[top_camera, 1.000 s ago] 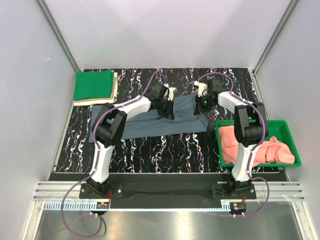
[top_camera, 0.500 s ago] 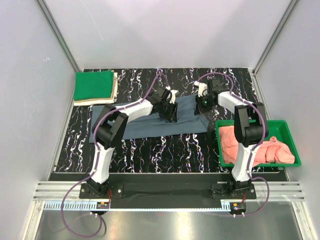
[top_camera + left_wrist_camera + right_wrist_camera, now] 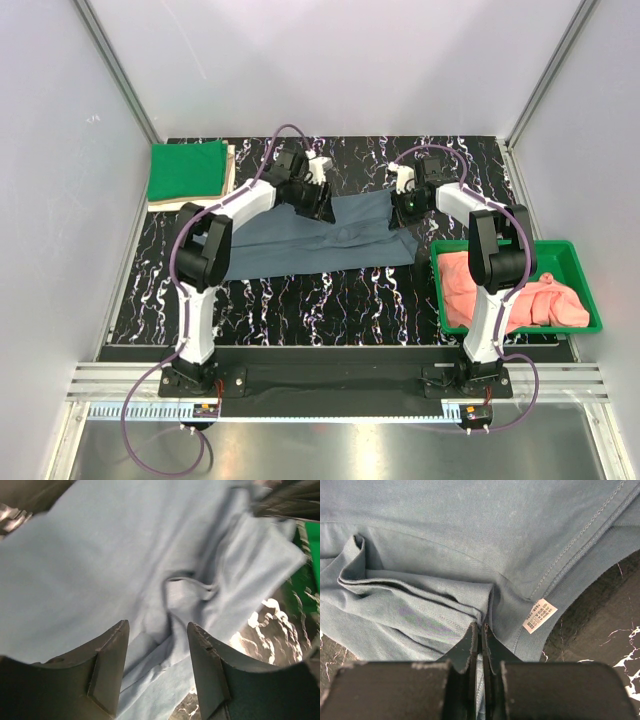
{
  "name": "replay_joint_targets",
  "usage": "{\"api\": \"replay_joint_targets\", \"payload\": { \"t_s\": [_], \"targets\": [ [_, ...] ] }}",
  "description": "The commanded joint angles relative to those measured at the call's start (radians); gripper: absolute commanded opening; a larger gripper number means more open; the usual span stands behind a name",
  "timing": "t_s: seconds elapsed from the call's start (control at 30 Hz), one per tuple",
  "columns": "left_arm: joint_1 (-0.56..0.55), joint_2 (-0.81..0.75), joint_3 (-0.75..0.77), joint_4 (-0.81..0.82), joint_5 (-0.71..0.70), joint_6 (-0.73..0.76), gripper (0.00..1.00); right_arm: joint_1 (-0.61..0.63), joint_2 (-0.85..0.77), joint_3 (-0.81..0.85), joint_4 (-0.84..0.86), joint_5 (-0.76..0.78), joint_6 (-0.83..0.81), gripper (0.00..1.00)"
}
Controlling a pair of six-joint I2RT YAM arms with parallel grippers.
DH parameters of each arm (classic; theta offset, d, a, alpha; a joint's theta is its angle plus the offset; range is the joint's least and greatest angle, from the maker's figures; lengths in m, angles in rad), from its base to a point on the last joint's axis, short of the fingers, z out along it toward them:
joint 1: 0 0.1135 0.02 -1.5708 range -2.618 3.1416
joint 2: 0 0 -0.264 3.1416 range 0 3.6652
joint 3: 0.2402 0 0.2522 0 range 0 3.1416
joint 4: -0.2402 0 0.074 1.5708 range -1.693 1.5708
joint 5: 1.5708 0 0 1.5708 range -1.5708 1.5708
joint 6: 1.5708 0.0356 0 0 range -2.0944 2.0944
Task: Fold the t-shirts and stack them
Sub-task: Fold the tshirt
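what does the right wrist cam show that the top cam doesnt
Only the right wrist: the white care label, the stitched hem, and the right hand pinched shut on a fold of cloth. Only the top: the left hand, the green t-shirt stacked on the beige t-shirt, and the pink t-shirts in the green tray. Both: the blue-grey t-shirt lying on the marbled table.

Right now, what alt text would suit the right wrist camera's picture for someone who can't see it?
The right gripper is shut on a fold of the blue-grey t-shirt, its white label showing near the black marbled table.
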State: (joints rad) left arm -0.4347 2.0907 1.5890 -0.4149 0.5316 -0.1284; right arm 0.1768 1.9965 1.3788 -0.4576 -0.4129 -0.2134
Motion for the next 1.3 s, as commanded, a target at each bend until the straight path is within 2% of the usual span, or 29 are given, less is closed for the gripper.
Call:
{"api": "replay_joint_targets", "payload": {
  "t_s": [0.0,0.2,0.53,1.03,1.2,1.27],
  "targets": [
    [-0.022,0.031,0.075,0.016,0.22,0.121,0.55,0.009,-0.036,0.0,0.02,-0.017,-0.015,0.0],
    [-0.018,0.117,0.157,0.011,0.229,0.104,0.47,0.01,-0.027,0.006,0.019,-0.015,-0.014,0.0],
    [-0.027,0.187,0.184,0.011,0.188,0.085,0.35,0.009,-0.016,0.012,0.017,-0.015,-0.014,0.0],
    [-0.045,0.238,0.213,0.018,0.169,0.065,0.34,0.009,-0.018,0.014,0.019,-0.012,-0.011,0.0],
    [-0.044,0.235,0.206,0.018,0.131,0.067,0.38,0.01,-0.018,0.014,0.017,-0.012,-0.012,0.0],
    [-0.047,0.236,0.206,0.019,0.149,0.065,0.36,0.009,-0.013,0.017,0.017,-0.017,-0.011,0.0]
  ]
}}
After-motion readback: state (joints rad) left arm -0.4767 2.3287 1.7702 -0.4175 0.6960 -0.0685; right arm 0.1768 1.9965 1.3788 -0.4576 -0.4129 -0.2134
